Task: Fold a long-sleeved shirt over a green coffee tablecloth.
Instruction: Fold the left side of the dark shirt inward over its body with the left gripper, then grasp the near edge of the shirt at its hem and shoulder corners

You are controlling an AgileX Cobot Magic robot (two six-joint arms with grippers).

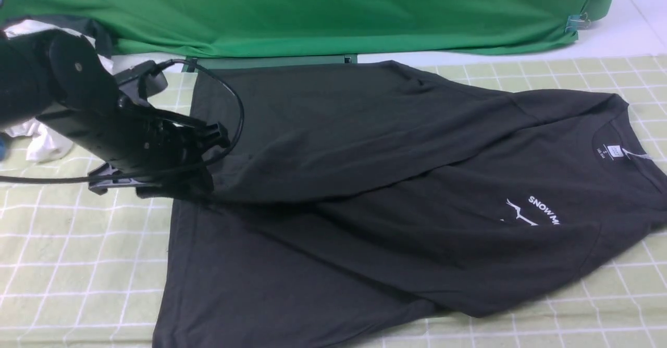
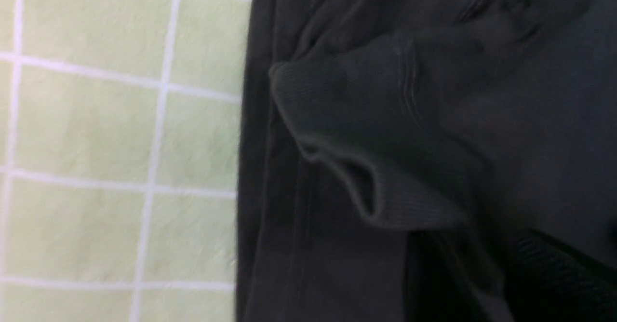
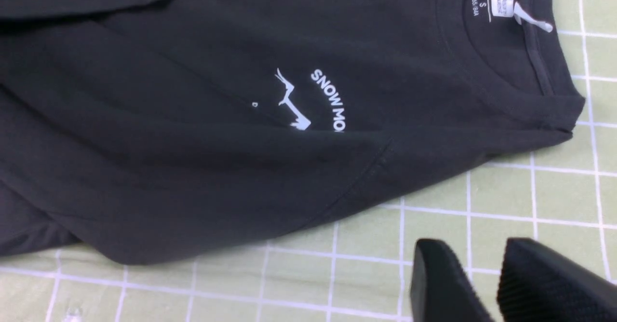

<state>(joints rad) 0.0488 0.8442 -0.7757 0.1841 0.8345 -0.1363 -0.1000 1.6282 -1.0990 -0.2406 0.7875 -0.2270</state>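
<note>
Beyond the left arm (image 1: 78, 108), a white garment (image 1: 44, 142) is seen; it is no part of the job. The left jaws are held low at the hem end of the long-sleeved shirt (image 1: 365, 191). A ribbed cuff (image 2: 347, 134) lies bunched just in front of these jaws, on top of the shirt's body. The left jaws are not clenched on cloth; they are parted and opening.

The shirt is spread sideways on the green coffee tablecloth (image 1: 68, 264), from the left jaws across toward the right jaws. The side farthest from the right jaws is laid over the middle with its sleeve, so one fold looks done. Nearer the right jaws, the white print (image 3: 301, 122) is cut off by a second flap of cloth. The neck label (image 3: 501, 6) is well apart from the right jaws.

The right jaws are seen only in the right wrist view. They are parted, with nothing between them, over bare tablecloth near the shirt's edge.

The job is judged to be about halfway: the sides are turned in, but the long shirt is not yet folded end to end.
</note>
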